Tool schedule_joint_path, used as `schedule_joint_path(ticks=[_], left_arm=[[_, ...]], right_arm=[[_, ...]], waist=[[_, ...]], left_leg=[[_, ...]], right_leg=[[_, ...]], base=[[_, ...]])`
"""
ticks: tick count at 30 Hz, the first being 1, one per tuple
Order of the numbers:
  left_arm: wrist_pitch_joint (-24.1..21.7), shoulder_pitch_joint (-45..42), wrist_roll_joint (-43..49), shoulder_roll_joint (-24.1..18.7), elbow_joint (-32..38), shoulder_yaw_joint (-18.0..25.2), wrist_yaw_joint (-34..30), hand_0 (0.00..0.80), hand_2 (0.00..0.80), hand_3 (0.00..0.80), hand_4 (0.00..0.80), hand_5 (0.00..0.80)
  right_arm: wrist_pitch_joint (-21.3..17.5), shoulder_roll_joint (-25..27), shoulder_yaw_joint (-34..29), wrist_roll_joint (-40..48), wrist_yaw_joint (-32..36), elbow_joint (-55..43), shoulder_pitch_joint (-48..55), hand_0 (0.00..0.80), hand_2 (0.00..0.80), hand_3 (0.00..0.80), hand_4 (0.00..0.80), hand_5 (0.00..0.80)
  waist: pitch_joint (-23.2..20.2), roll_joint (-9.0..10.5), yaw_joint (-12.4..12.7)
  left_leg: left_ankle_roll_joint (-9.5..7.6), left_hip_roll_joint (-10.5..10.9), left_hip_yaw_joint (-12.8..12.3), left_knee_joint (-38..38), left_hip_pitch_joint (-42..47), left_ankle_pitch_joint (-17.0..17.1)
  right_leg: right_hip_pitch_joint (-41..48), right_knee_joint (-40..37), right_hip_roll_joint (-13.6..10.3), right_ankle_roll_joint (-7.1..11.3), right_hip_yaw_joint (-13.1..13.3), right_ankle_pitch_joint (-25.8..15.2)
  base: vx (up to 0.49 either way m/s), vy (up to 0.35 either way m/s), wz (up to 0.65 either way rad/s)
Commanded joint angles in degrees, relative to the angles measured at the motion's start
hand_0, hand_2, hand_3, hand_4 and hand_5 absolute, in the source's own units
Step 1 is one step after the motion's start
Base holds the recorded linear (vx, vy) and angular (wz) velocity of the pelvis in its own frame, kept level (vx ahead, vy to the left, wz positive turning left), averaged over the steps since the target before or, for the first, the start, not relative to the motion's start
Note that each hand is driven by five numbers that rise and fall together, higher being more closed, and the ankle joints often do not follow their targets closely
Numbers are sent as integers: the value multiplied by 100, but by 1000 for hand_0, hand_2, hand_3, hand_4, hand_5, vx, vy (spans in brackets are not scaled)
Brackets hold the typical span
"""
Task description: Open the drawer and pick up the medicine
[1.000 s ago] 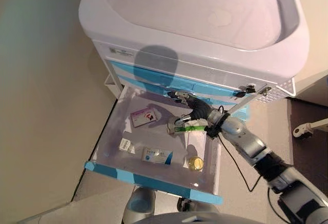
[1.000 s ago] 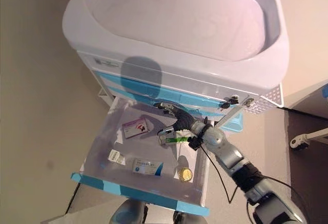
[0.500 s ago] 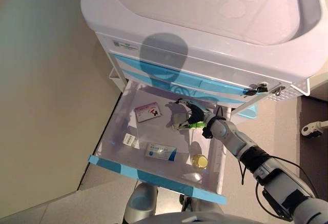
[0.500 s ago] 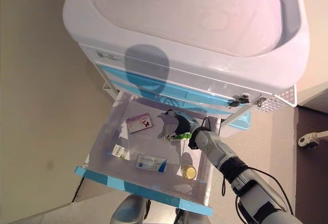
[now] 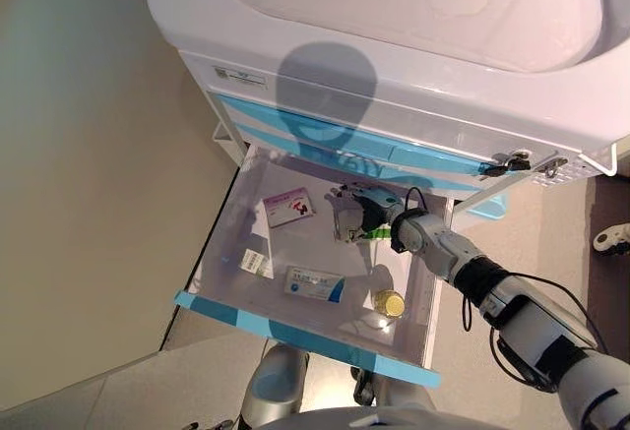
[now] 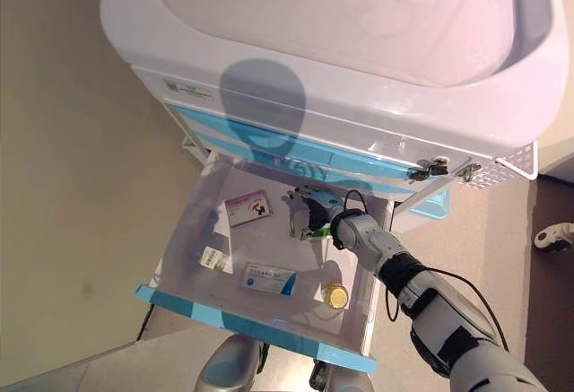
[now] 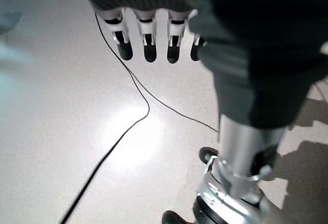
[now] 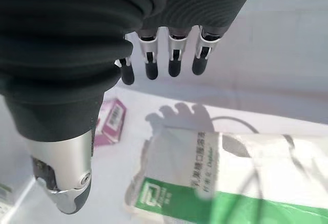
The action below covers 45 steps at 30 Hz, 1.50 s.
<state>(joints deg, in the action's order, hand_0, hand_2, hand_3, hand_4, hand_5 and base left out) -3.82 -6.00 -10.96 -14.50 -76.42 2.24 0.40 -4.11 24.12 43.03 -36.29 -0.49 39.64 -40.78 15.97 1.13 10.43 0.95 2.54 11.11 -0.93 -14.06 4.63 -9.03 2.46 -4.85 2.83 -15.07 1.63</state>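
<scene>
A lower drawer of the cart stands pulled out, its front edge taped blue. A white and green medicine box [image 5: 379, 235] lies flat at the drawer's right side, and shows close up in the right wrist view [image 8: 205, 183]. My right hand [image 5: 359, 212] is inside the drawer just above that box, its fingers [image 8: 174, 60] straight and its thumb apart, holding nothing. My left hand [image 7: 205, 39] shows in its wrist view and at the left eye view's bottom edge, open and empty above the floor.
Also in the drawer are a pink and white box [image 5: 288, 207], a small white box [image 5: 258, 262], a white and blue box [image 5: 315, 283] and a yellow-lidded jar [image 5: 389, 303]. The cart's white basin top [image 5: 394, 17] overhangs the drawer's back.
The camera has shifted. My right hand has turned and come down over the white and green box.
</scene>
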Motion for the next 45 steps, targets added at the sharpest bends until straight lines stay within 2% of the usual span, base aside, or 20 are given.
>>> schedule_joint_path(ticks=[1, 2, 3, 6, 14, 21, 28, 29, 30, 31, 45], left_arm=[[-10, 96, -271, -27, -187, -123, 54, 0, 0, 0, 0, 0], [-11, 97, -272, -27, -187, -121, 55, 0, 0, 0, 0, 0], [-46, 349, -401, 109, -168, -310, 122, 0, 0, 0, 0, 0], [1, 475, -589, 216, -101, -476, 196, 0, 0, 0, 0, 0], [-30, 485, -735, 285, -14, -745, 233, 0, 0, 0, 0, 0], [-90, 406, -716, 289, 54, -902, 228, 0, 0, 0, 0, 0], [-121, 372, -724, 284, 124, -979, 191, 0, 0, 0, 0, 0], [-125, 352, -729, 299, 156, -1008, 183, 0, 0, 0, 0, 0], [-125, 352, -729, 300, 157, -1009, 183, 0, 0, 0, 0, 0], [-132, 335, -752, 303, 177, -1018, 175, 0, 0, 0, 0, 0], [-135, 522, -1019, 353, 205, -930, 240, 0, 0, 0, 0, 0]], right_arm=[[60, -50, 289, -316, -199, 44, -316, 0, 0, 0, 0, 0], [57, -57, 292, -317, -206, 55, -320, 0, 0, 0, 0, 0], [225, -189, 448, -564, -186, 435, -401, 0, 0, 0, 0, 0], [381, -380, 575, -551, -281, 1155, -692, 0, 0, 0, 0, 0], [549, -574, 504, -396, -524, 2377, -755, 0, 0, 0, 0, 0], [592, -227, 349, -281, -730, 3139, -813, 0, 0, 0, 0, 0], [612, 55, 297, -276, -792, 3331, -869, 0, 0, 0, 0, 0], [620, 116, 318, -333, -755, 3381, -876, 160, 160, 160, 160, 160], [620, 117, 318, -333, -755, 3381, -876, 160, 160, 160, 160, 160], [626, 168, 356, -411, -722, 3420, -878, 800, 800, 800, 800, 800], [645, 315, 408, -482, -755, 2991, -895, 800, 800, 800, 800, 800]], waist=[[-9, 218, 54], [-10, 219, 50], [8, 212, -15], [49, 178, 8], [130, 40, 74], [188, -138, 149], [275, -274, 201], [299, -301, 213], [299, -302, 214], [320, -331, 219], [483, -367, 131]], left_leg=[[-151, 353, -53, 30, -84, 62], [-151, 354, -50, 29, -88, 62], [-149, 342, -81, 35, -118, 68], [-148, 342, -81, 39, -161, 93], [-146, 377, -41, 64, -250, 169], [-141, 415, -16, 66, -347, 209], [-136, 423, -3, 103, -453, 271], [-143, 427, -7, 123, -468, 282], [-143, 427, -8, 123, -469, 282], [-147, 429, -5, 134, -491, 291], [-171, 450, 22, 209, -584, 358]], right_leg=[[-443, 330, -319, 311, 242, -549], [-446, 332, -319, 311, 240, -548], [-486, 343, -321, 308, 266, -555], [-545, 365, -329, 292, 281, -562], [-638, 393, -366, 283, 221, -600], [-742, 395, -396, 293, 230, -631], [-873, 413, -419, 304, 234, -659], [-899, 414, -422, 308, 244, -668], [-900, 414, -422, 308, 245, -669], [-935, 417, -428, 311, 252, -676], [-1141, 543, -474, 300, 324, -664]], base=[[-13, -12, 9], [-23, -2, 5], [-15, 8, 3], [0, 0, 0], [0, -1, 1], [-5, 2, 9], [-4, 0, 1], [0, 0, 0], [0, 0, 0], [0, 0, 0], [0, 0, 0]])
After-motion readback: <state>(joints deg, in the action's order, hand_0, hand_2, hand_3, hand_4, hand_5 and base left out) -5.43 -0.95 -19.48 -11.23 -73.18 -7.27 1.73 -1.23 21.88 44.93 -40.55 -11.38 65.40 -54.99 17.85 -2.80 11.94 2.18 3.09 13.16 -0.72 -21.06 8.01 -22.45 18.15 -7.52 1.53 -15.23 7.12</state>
